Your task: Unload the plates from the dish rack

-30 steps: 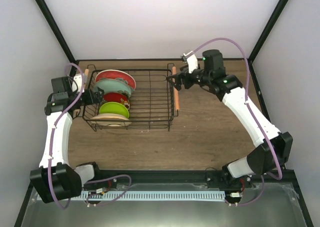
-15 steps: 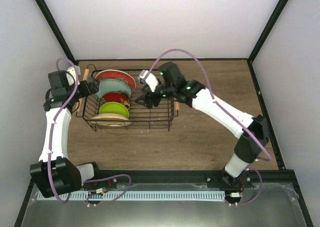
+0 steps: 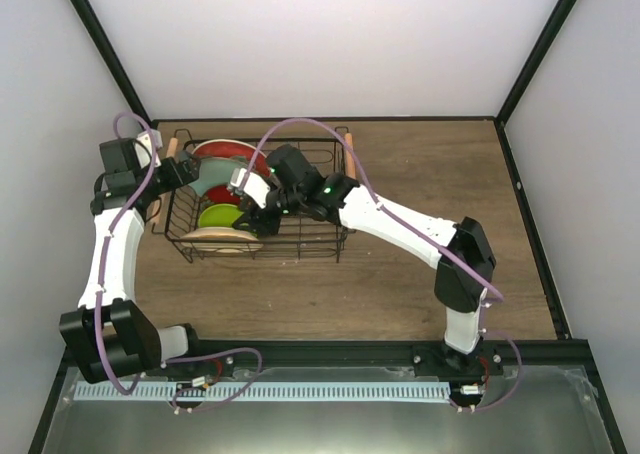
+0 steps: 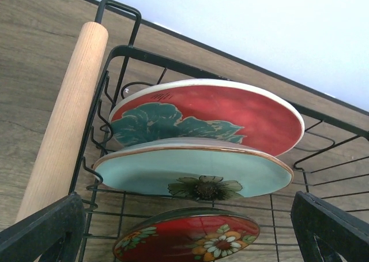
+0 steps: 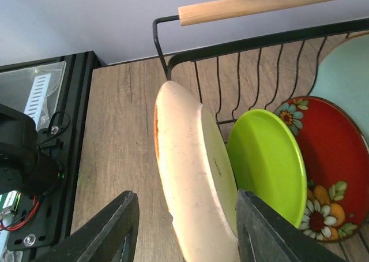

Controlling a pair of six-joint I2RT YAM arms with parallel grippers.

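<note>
My right fingers (image 5: 109, 233) are about half open inside the dish rack (image 3: 312, 214), one on either side of the cream plate (image 5: 190, 175); I can't tell whether either touches it. Beyond the right-hand finger stand the lime green plate (image 5: 268, 164) and the small red patterned plate (image 5: 331, 169). My left fingers (image 4: 40, 233) gape wide, holding nothing. Ahead between them stand the mint plate (image 4: 196, 172) and the red-rimmed plate (image 4: 230, 109), with the wooden handle (image 4: 63, 118) beside the left-hand finger. The rack sits on the table (image 3: 420, 164).
</note>
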